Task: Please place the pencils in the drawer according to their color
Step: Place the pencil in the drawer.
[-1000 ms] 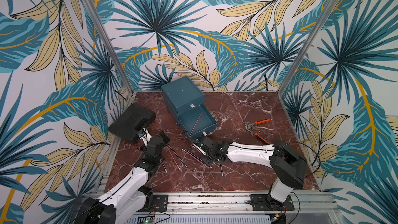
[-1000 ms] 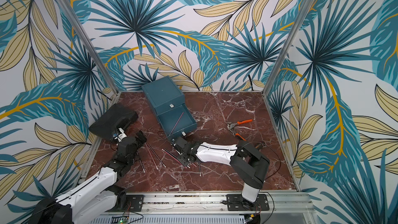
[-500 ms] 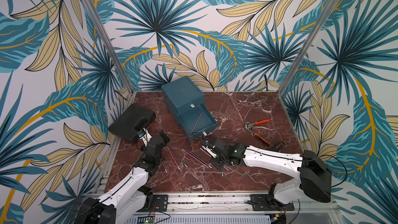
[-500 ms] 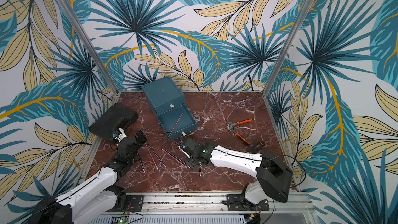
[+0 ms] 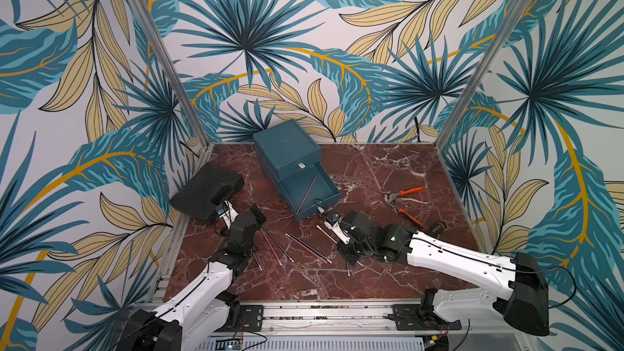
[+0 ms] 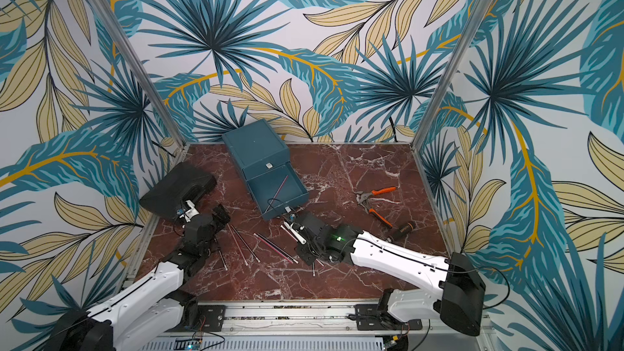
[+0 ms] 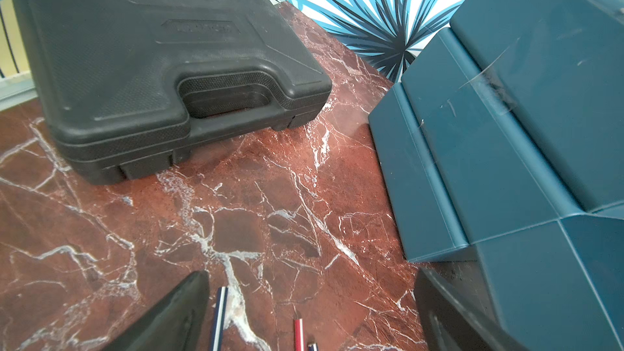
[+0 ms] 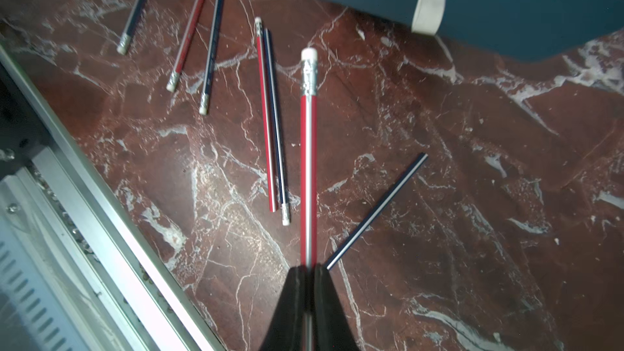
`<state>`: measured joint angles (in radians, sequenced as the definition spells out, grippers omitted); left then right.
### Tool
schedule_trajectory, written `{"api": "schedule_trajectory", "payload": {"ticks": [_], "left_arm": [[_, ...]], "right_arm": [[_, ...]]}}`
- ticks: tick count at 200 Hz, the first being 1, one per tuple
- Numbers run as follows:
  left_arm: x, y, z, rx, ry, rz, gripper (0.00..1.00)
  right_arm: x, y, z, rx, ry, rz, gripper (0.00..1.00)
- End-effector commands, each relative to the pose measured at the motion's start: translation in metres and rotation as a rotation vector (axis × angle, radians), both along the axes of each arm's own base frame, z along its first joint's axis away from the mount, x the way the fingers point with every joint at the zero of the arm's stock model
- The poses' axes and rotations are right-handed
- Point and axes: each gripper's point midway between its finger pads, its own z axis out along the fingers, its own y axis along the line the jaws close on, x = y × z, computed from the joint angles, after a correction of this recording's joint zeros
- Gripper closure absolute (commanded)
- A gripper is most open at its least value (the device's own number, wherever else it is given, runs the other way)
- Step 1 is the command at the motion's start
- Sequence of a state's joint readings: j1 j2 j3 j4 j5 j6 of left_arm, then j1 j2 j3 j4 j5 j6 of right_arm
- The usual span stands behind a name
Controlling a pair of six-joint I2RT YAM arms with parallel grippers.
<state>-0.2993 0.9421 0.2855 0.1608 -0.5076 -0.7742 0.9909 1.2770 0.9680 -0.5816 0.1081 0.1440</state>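
Observation:
My right gripper [image 8: 309, 270] is shut on a red pencil [image 8: 309, 163] whose eraser end points toward the drawer [image 8: 506, 1]. In both top views that gripper [image 5: 339, 244] [image 6: 304, 248] hovers just in front of the teal drawer chest [image 5: 287, 150] [image 6: 256, 145]. A lower drawer stands pulled out with one red-pink pencil [image 5: 309, 192] inside. Several red and dark pencils [image 5: 307, 248] [image 8: 270, 119] lie loose on the marble. One dark pencil [image 8: 378, 211] lies beside my right fingers. My left gripper [image 5: 251, 219] [image 7: 310, 298] is open and low over pencil tips [image 7: 298, 332].
A black case [image 5: 206, 192] [image 7: 152, 62] sits at the left by the wall. Orange-handled pliers [image 5: 403, 204] and a small dark cylinder [image 5: 437, 227] lie at the right. The metal rail [image 5: 320, 308] [image 8: 101, 231] runs along the table's front edge.
The right arm has swung to the right, and its gripper has risen with the red pencil, still close to the loose pencils. The left arm has not moved.

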Motion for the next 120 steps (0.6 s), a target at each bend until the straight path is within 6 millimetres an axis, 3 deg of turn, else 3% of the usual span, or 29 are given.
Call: {"api": "schedule_trajectory", "payload": {"ticks": [1, 55, 120], "left_arm": [[0.004, 0.000, 0.007, 0.005, -0.019, -0.007, 0.00], [0.007, -0.005, 0.010, 0.017, -0.019, -0.044, 0.00], [0.009, -0.009, 0.013, 0.050, -0.010, -0.084, 0.00]], "right_arm": [[0.014, 0.006, 0.031, 0.070, -0.049, -0.082, 1.00], [0.069, 0.017, 0.077, 0.243, -0.047, -0.385, 1.00], [0.125, 0.032, 0.081, 0.571, 0.162, -0.603, 1.00]]}}
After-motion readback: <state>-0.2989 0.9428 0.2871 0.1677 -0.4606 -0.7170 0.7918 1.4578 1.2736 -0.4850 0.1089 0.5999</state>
